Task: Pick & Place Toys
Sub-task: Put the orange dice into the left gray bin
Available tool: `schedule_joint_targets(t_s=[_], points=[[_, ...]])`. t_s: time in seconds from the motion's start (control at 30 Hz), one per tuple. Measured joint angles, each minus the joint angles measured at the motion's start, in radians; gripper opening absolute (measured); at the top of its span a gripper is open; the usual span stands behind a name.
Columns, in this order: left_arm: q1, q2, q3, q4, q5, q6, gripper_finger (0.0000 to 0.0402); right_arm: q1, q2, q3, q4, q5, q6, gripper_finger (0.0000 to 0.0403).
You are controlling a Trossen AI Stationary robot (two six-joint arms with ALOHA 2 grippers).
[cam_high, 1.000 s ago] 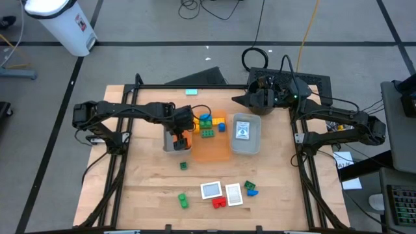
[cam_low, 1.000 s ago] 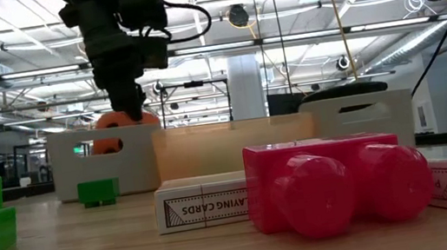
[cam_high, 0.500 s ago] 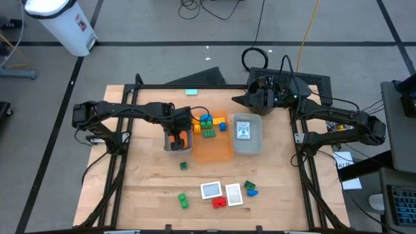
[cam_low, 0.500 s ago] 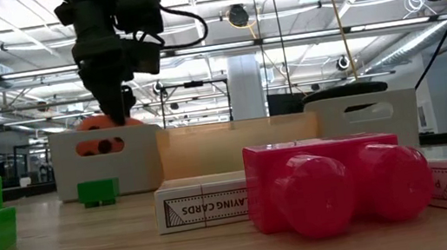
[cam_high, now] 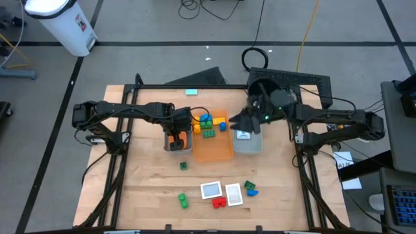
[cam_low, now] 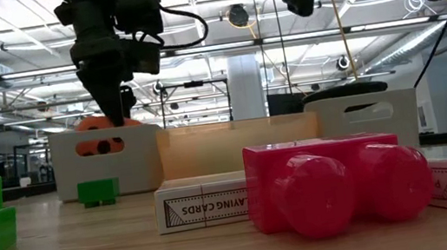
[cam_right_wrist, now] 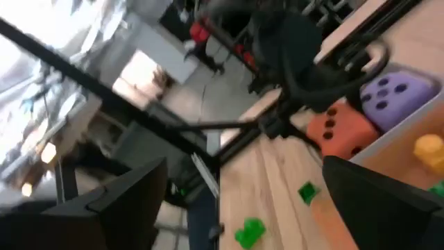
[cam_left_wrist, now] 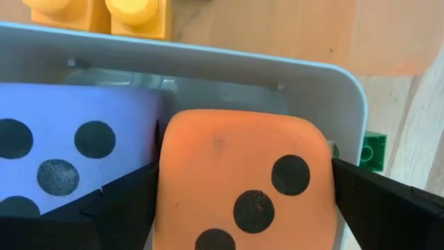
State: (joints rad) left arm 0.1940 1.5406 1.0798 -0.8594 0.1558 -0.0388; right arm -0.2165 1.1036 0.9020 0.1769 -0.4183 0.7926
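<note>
Left tool [cam_high: 177, 139] is parked over the grey tray [cam_high: 170, 148] left of desk centre, fingers spread wide either side of the orange die [cam_left_wrist: 243, 184], no clear contact seen. The die sits inside that tray beside the purple die [cam_left_wrist: 69, 160]. Right tool [cam_high: 242, 123] is raised over the second grey tray [cam_high: 248, 147] right of centre, fingers apart, nothing held. Between the two trays lies the orange tray [cam_high: 213, 148], with blue, yellow and green bricks [cam_high: 208, 126] at its 12 o'clock end. One small green brick [cam_high: 183, 166] is at 6 o'clock of the left tray. Near the desk's 6 o'clock edge are grouped two whitish cards [cam_high: 221, 192], a red brick [cam_high: 219, 202], a green brick [cam_high: 183, 199] and a green-blue piece [cam_high: 250, 188], probably two bricks together.
</note>
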Motion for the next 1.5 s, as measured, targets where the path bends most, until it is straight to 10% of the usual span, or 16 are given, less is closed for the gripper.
schedule_joint_targets(t_s=[0.77,1.07,1.5], points=[[-0.026,0.0,0.0,0.2,0.018,0.016,0.0399,0.132,0.592,0.084,0.267,0.105,-0.277,0.0179],[-0.033,-0.001,0.0,0.226,0.02,0.011,0.0399,0.142,0.712,0.177,0.303,0.291,-0.322,0.0124],[-0.033,-0.001,0.0,0.228,0.021,0.003,0.0399,0.16,0.84,0.277,0.382,0.288,-0.308,0.0038]])
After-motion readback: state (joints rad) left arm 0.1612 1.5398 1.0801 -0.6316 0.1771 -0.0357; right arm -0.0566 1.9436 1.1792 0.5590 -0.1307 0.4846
